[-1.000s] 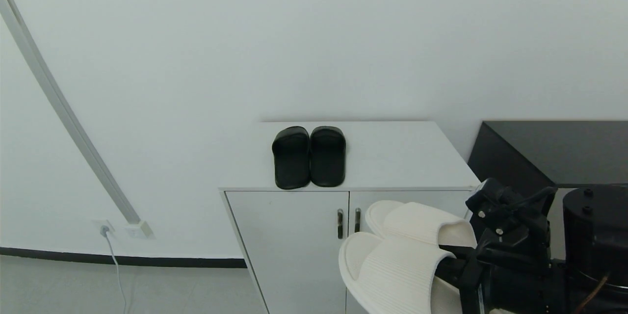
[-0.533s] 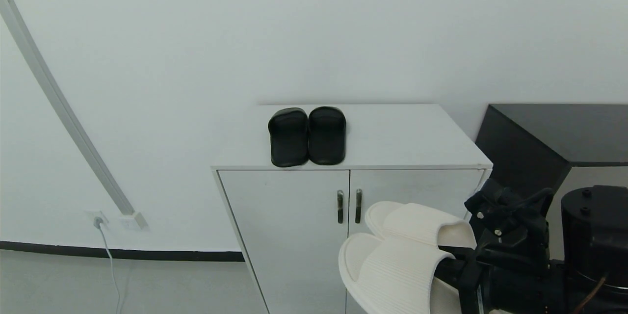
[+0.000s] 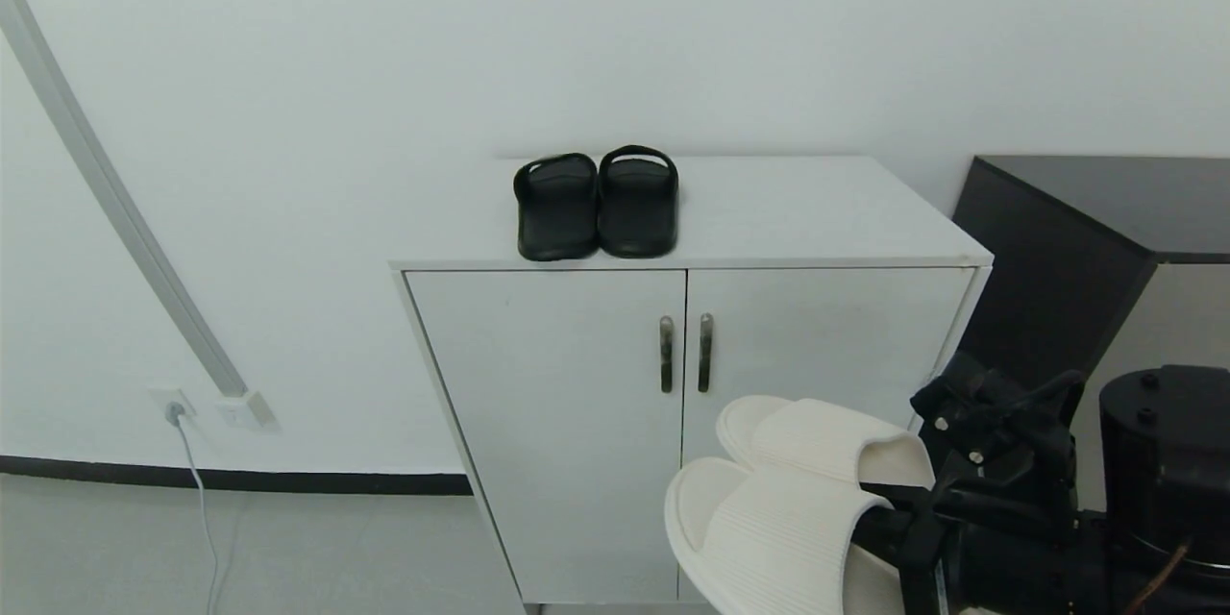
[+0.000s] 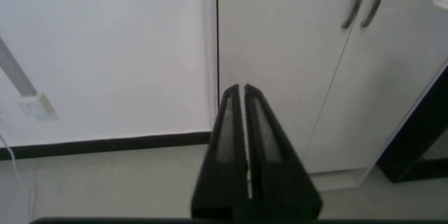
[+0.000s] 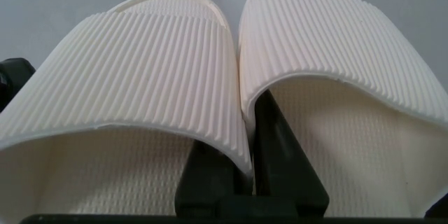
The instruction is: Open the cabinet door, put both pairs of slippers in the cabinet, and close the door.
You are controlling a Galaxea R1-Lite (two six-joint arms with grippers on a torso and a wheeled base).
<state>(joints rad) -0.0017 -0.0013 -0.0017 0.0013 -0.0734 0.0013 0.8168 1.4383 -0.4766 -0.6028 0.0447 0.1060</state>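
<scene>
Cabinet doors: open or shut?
Shut. Both cabinet doors sit flush, their handles side by side at the centre seam; no interior shows.

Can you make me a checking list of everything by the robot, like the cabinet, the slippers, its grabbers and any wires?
Surface: white cabinet top, with the black slippers near its front edge.
Job's things: black slippers side by side on the cabinet; white slippers held in front of the right door; both cabinet doors shut.
Clutter: nothing seen.
Grippers: right gripper shut on the white slippers, pinching their inner sides together; left gripper shut, holding nothing, low in front of the cabinet.
Cables: grey cord hangs from a wall socket down to the floor.
Surroundings: white wall, a slanted grey strip on it, a black unit right of the cabinet.
</scene>
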